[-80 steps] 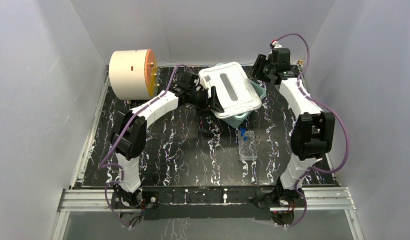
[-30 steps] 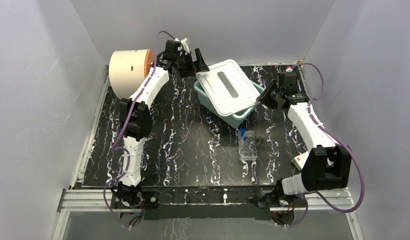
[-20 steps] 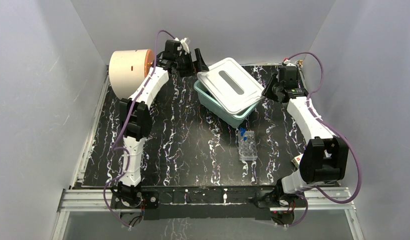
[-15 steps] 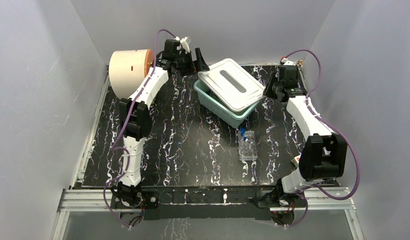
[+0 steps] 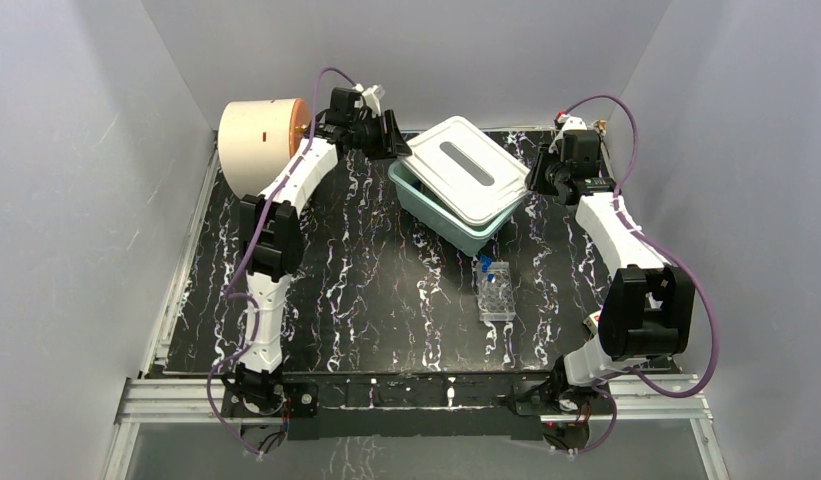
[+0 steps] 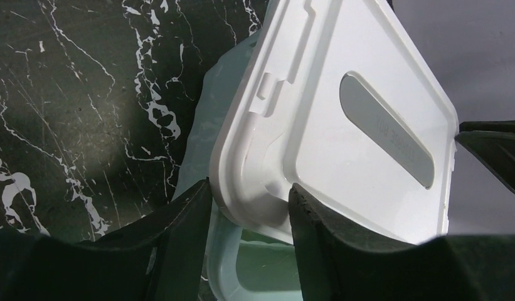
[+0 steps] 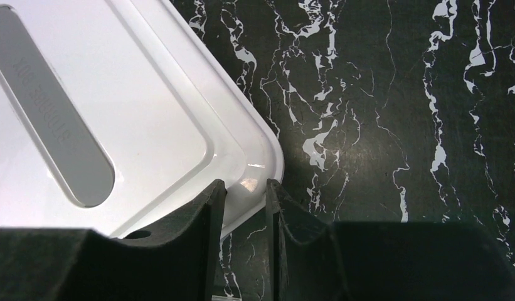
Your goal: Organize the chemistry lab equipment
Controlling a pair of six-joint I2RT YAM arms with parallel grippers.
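A white lid lies askew on a teal bin at the back middle. My left gripper is at the lid's far left corner, and in the left wrist view its fingers press both sides of that rounded corner of the lid. My right gripper is narrowly shut on the lid's right corner rim. A clear tube rack with blue-capped tubes stands in front of the bin. Squeeze bottle, vial, ring and tubing are out of view.
A big cream drum with an orange face stands at the back left, beside the left arm. A small white box with a red marking lies near the right arm's elbow. Grey walls close in both sides and the back.
The left gripper moved back onto the lid's left corner. The right gripper moved forward to the lid's right corner.
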